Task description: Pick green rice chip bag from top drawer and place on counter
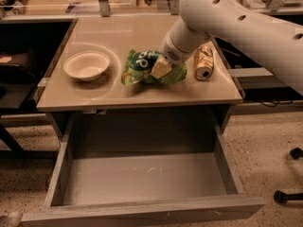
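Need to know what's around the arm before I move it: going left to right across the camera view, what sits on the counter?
White bowl → green rice chip bag → gold can, all on the counter. The gripper is over the bag's right part, so it is left out of the order.

I see the green rice chip bag [137,66] lying on the counter [142,30] near its middle. The bowl [86,65] is to its left and the drink can [204,63] lies on its side to its right. My gripper [162,68] rests against the bag's right half. The top drawer [142,178] stands pulled out below and in front of the counter's front edge.
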Controlling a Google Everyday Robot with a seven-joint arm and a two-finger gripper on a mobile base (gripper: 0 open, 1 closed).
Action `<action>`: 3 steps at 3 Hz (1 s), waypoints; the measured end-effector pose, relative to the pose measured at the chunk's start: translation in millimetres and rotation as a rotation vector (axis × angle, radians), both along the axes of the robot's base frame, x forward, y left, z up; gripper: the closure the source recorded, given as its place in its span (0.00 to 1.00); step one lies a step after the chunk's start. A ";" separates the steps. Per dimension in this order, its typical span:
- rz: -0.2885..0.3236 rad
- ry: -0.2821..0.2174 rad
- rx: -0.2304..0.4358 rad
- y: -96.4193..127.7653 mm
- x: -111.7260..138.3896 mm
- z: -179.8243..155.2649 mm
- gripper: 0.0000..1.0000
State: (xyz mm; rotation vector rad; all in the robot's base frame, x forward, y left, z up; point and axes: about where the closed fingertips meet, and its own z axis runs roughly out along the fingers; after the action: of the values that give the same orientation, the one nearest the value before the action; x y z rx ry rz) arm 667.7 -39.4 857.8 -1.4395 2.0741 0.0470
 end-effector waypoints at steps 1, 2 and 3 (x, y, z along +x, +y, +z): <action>0.000 0.000 0.000 0.0 0.0 0.0 0.35; 0.000 0.000 0.000 0.0 0.0 0.0 0.12; 0.000 0.000 0.000 0.1 0.0 -0.1 0.00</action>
State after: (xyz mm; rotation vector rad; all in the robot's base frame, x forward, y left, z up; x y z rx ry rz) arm 667.7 -39.3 857.7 -1.4397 2.0741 0.0470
